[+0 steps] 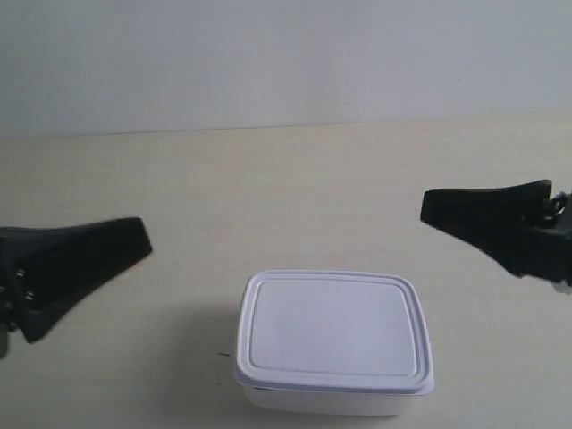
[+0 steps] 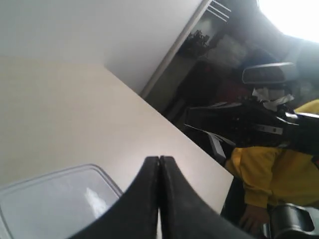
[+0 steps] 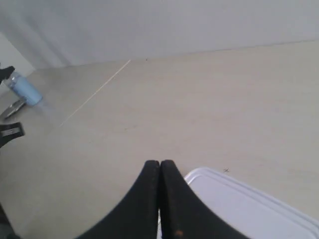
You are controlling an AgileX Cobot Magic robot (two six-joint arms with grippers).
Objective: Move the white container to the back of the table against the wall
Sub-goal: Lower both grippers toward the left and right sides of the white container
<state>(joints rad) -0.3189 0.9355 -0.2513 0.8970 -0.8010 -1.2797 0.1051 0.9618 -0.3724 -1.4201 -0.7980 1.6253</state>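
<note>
The white container (image 1: 332, 338), lid on, sits on the cream table (image 1: 286, 188) near the front edge, far from the pale wall (image 1: 286, 54). The black gripper of the arm at the exterior view's left (image 1: 143, 237) hovers to one side of it, apart from it. Across from it, the gripper of the arm at the exterior view's right (image 1: 427, 207) also stands apart. My left gripper (image 2: 159, 158) is shut and empty, with the container (image 2: 50, 204) beside it. My right gripper (image 3: 160, 162) is shut and empty too, just off a corner of the container (image 3: 249, 209).
A person in yellow (image 2: 269, 169) and dark equipment (image 2: 239, 119) stand past the table's side edge (image 2: 199, 149). A small pale blue object (image 3: 22, 87) lies off the table's far corner. A faint seam line (image 3: 94, 92) crosses the tabletop.
</note>
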